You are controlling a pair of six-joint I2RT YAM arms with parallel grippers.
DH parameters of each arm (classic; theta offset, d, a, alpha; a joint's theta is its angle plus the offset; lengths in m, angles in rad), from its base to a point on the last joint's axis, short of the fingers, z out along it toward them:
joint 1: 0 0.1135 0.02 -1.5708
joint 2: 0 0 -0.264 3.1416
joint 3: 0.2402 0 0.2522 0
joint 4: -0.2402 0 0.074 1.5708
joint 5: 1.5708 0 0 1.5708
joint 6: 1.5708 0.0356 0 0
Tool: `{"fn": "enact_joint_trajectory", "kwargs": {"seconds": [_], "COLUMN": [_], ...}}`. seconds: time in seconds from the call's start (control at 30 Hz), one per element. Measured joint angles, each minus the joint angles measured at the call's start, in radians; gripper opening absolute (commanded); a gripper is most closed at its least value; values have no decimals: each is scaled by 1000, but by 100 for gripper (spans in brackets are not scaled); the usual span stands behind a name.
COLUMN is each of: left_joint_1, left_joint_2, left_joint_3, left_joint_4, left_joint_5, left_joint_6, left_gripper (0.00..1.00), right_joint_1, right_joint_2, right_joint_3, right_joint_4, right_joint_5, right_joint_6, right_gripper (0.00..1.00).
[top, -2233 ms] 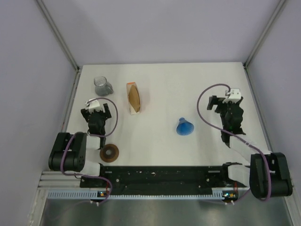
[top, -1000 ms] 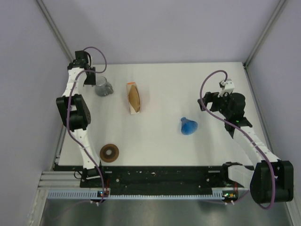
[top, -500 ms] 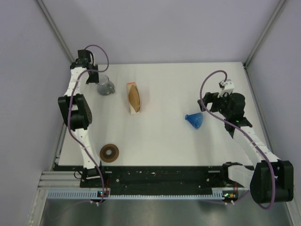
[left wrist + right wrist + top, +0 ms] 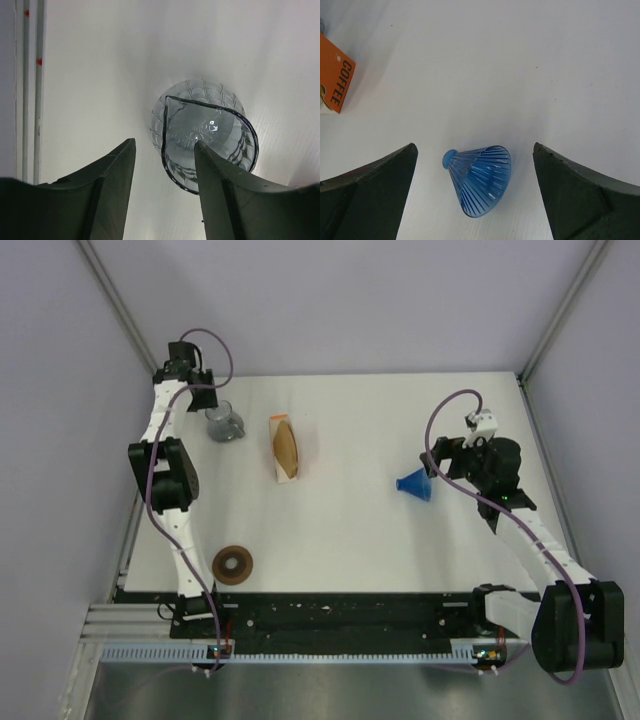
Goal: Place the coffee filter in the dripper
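Dripper (image 4: 416, 484) lies tipped, well inside table (image 4: 350, 540) edges.

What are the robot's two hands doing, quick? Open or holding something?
Left gripper: open, empty, above the glass jug.
Right gripper: wide open, empty, over the dripper.

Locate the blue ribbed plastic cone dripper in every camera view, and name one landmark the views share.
Top external: the blue ribbed plastic cone dripper lies on its side, right of centre on the white table.
Left wrist: not in it.
Right wrist: the dripper sits at lower centre, between the dark fingers.
Shared landmark: the orange-and-white filter pack, left of centre from above, at the right wrist view's left edge.
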Motion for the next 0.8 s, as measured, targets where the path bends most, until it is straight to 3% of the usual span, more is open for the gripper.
{"fn": "enact_joint_trajectory", "kwargs": {"seconds": [0.1,0.17,0.23,0.3,0.53,0.67,0.8], "left_joint_1": [-7,-10,-10,-12,-14,-11,-8], "left_joint_2": [32,51,65,72,37,-66,-235], "left_joint_3": [1,1,1,1,-45,-163,-229], "left_joint_4": [-1,-5,-13,-28,-34,-46,-91], "left_joint_5": [1,1,-2,-20,-42,-29,92], "left_joint_6": [-2,-4,-9,-12,-19,18,111], "left_gripper": [52,42,18,1,0,0,0], "right_joint_1": [0,0,0,1,2,2,3], "right_joint_2": [0,0,0,-1,-7,-12,-13], "right_joint_3": [0,1,1,5,5,5,5], "right_joint_4": [-5,-10,-16,-24,-30,-29,-29], "right_joint_5": [0,0,0,0,1,0,-10], "right_joint_6": [0,0,0,0,0,0,0], "right_gripper": [98,98,98,98,98,98,98]}}
